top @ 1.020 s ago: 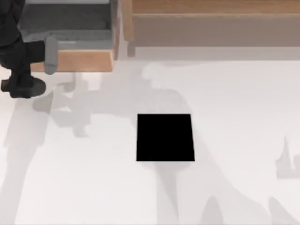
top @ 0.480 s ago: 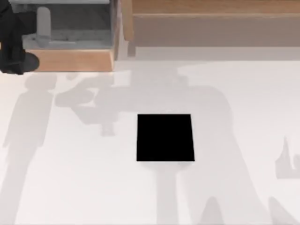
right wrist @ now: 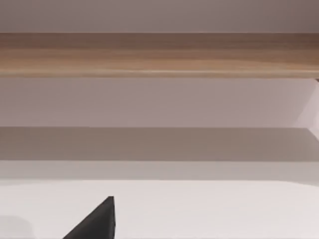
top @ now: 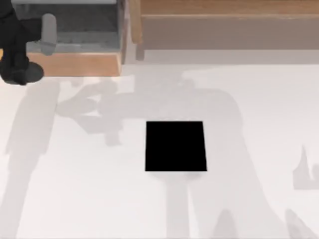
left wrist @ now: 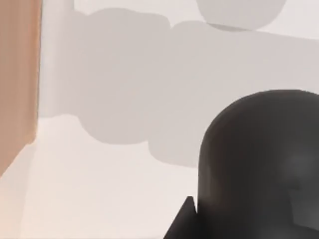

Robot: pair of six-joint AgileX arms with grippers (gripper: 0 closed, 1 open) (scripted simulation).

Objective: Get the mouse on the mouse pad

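Change since half a second ago: the left end effector has shifted slightly right and nearer at the far left corner. A second ago it hung nearer still, past the box's wooden front. The shadows on the surface have drifted, and the mouse pad has not moved.

- Surface, one: pale and crossed by soft grey shadows.
- Long wooden ledge, one: runs along the far edge, from centre to right. The right arm's wrist view looks across the bare surface towards it.
- Grey box with wooden edges, one: at far left, beside the ledge.
- Mouse pad, one: flat, black, near the middle of the surface and well apart from the box.
- Left end effector, one: over the box's left part, with one pale grey pad seen from above. Whether its fingers are spread or pressed together, I cannot tell.
- Dark grey rounded form, one: close in the left wrist view. Whether it is the mouse, I cannot tell.
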